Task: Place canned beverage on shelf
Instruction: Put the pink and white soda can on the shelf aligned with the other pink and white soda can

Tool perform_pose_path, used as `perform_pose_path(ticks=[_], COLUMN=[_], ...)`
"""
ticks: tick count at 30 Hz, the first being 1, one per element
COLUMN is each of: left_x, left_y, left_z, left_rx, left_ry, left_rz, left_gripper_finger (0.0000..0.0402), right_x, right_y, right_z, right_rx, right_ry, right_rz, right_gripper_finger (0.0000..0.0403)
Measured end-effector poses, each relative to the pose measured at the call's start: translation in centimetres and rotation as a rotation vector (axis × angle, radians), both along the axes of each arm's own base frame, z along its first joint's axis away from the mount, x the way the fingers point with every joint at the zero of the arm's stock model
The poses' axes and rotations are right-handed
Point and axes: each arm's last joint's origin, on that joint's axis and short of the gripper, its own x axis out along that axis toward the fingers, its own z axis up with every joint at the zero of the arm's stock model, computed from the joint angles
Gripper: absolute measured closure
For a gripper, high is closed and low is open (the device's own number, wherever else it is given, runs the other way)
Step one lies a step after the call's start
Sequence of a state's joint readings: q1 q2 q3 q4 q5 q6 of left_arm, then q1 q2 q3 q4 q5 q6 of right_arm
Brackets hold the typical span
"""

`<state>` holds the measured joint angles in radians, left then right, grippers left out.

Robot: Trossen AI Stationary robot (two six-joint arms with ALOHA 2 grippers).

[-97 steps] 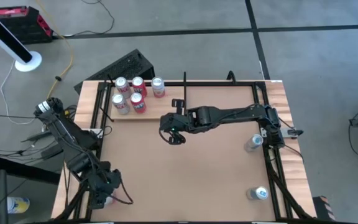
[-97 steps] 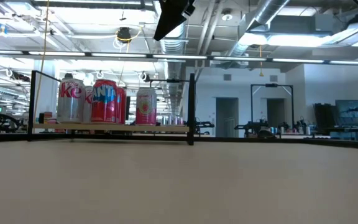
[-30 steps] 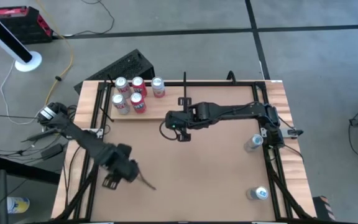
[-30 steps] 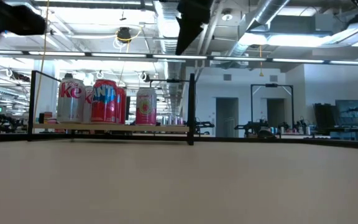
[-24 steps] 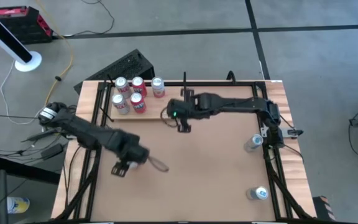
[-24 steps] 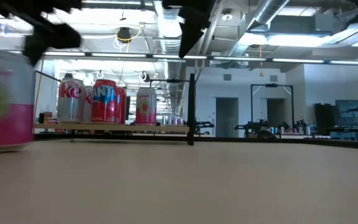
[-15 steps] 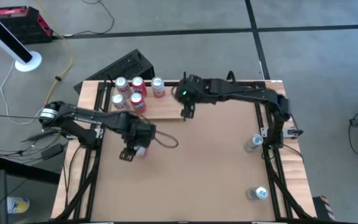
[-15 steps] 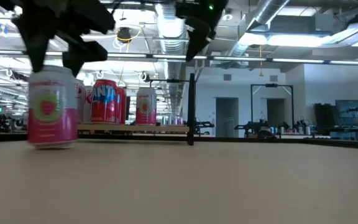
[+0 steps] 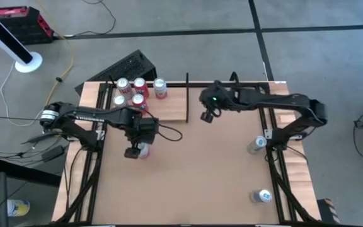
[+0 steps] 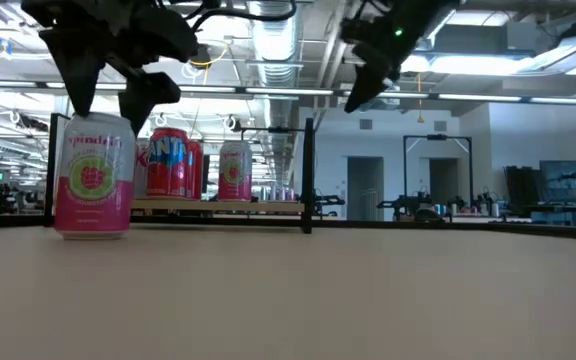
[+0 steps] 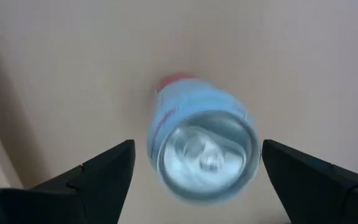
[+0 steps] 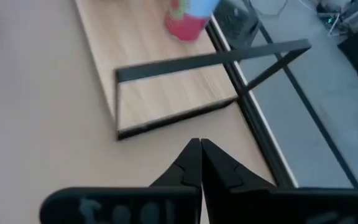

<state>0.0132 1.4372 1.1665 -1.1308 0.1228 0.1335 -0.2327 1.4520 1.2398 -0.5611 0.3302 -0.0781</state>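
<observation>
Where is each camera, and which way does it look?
High view: above the table, looking straight down; shows both arms, the shelf and the left gripper.
Low view: at tabletop height, looking level across; shows the pink can under the left gripper.
Left wrist view: looks down onto the can's top between open fingers.
Right wrist view: faces the shelf's end past the shut right gripper.
All four share the shelf or the can.

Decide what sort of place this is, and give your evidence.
Probably a robotics lab or workshop hall: exposed ceiling ducts, a bare concrete floor with a trailing cable, and a framed test table under the shelf.
</observation>
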Motion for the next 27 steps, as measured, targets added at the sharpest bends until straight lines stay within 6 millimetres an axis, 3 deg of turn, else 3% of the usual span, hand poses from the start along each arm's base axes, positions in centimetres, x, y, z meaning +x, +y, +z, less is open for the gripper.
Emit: perform_pose_path(ticks=[4,10,13,18,22,27], left_x=[-0.3,-0.9,-2.6,-7.0,-10.1,-12.6], left_y=[0.0,0.2,0.2,0.3,-0.2,-1.0], left_z=[1.7,6.3,8.8,11.7,12.1,9.2], left_rx=[-0.004,0.034,0.056,0.082,0.061,-0.010], left_ry=[0.031,-0.037,-0.141,-0.384,-0.656,-0.947], left_rz=[0.044,0.127,0.168,0.312,0.388,0.362], left_gripper_finger=[0.0067,0.0066,0.0066,0.0066,0.0066,0.0065], right_x=[-1.0,-0.7,0.0,2.3,5.0,8.6], right_y=[1.9,5.5,7.4,10.1,11.7,13.0], right_z=[0.6,1.6,1.8,1.1,-0.3,-2.8], right_rx=[-0.004,-0.020,-0.024,-0.044,-0.093,-0.147], right_ry=[-0.102,-0.235,-0.286,-0.368,-0.460,-0.569], right_rz=[0.032,0.153,0.218,0.320,0.385,0.425], right_gripper_finger=[0.0374,0.0376,0.0375,0.0372,0.0371,0.0370])
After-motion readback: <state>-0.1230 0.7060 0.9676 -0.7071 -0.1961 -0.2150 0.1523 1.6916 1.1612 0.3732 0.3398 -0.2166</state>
